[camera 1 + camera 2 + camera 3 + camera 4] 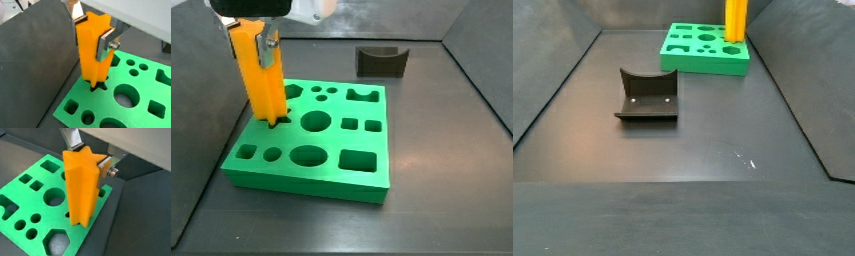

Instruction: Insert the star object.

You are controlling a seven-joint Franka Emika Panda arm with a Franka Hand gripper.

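Observation:
The star object (91, 52) is a tall orange bar with ridged sides. It stands upright with its lower end just over the star-shaped hole of the green block (133, 112). It also shows in the other wrist view (81, 185) and in both side views (262, 85) (735, 20). My gripper (92, 31) is shut on the star object near its top end, a silver finger (105, 46) pressed on each side. The gripper shows in a side view (251, 35) above the block's left part.
The green block (318, 150) has several other shaped holes, round, square and hexagonal. A small dark grey block with a curved notch (381, 61) stands behind it, nearer in the other side view (647, 95). Dark walls enclose the floor.

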